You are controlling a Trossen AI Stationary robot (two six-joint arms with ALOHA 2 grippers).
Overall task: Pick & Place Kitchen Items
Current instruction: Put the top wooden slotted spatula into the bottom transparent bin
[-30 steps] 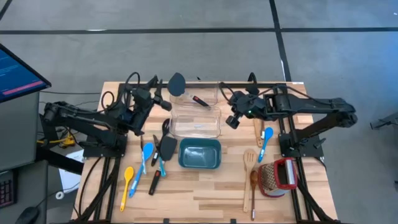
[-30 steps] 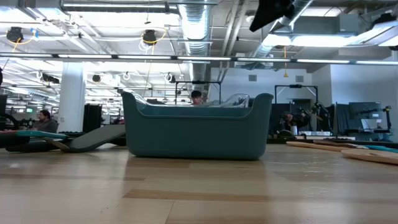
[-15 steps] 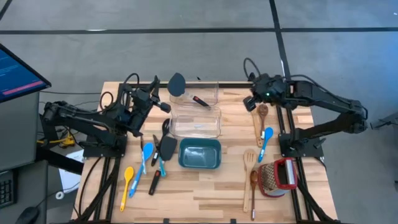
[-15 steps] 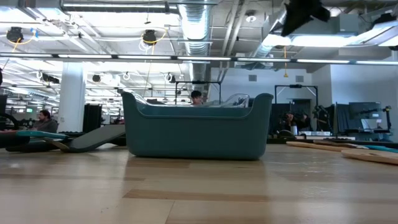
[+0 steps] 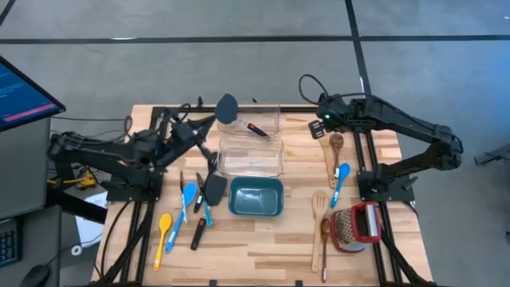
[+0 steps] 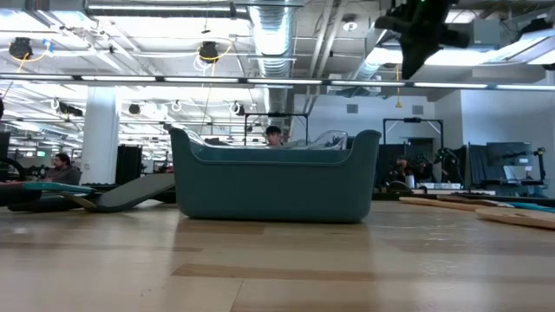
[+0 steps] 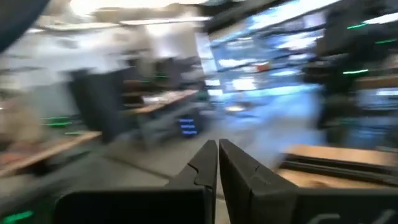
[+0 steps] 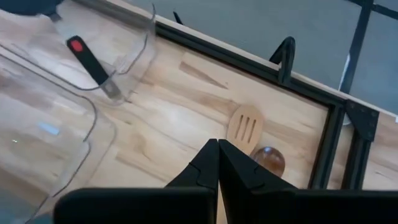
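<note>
The kitchen items lie in two groups on the wooden table. Left of the teal bin (image 5: pixel 256 197) are a blue spoon (image 5: pixel 189 198), a yellow spoon (image 5: pixel 162 231) and black spatulas (image 5: pixel 213 187). On the right lie a brown wooden spoon (image 5: pixel 335 144), another blue spoon (image 5: pixel 341 179) and a pale slotted spatula (image 5: pixel 319 209). A black ladle (image 5: pixel 227 106) rests in the far clear container (image 5: pixel 263 119). My left gripper (image 5: pixel 209 122) is shut and holds nothing, left of that container. My right gripper (image 5: pixel 317 134) is shut and holds nothing, raised above the table near a slotted spatula head (image 8: pixel 245 127).
A second clear container (image 5: pixel 251 153) stands between the far one and the teal bin (image 6: pixel 276 178). A red and silver grater (image 5: pixel 358 227) stands at the near right. Black frame rails (image 8: pixel 323 109) run along the table's far and right edges. Bare wood lies near the front edge.
My right gripper has swung from beside the clear containers toward the table's far right corner, rolling and tipping downward as it went, and it stays shut. My left gripper has turned at the wrist, nearly in place, and its fingers have come together. No utensil has moved.
</note>
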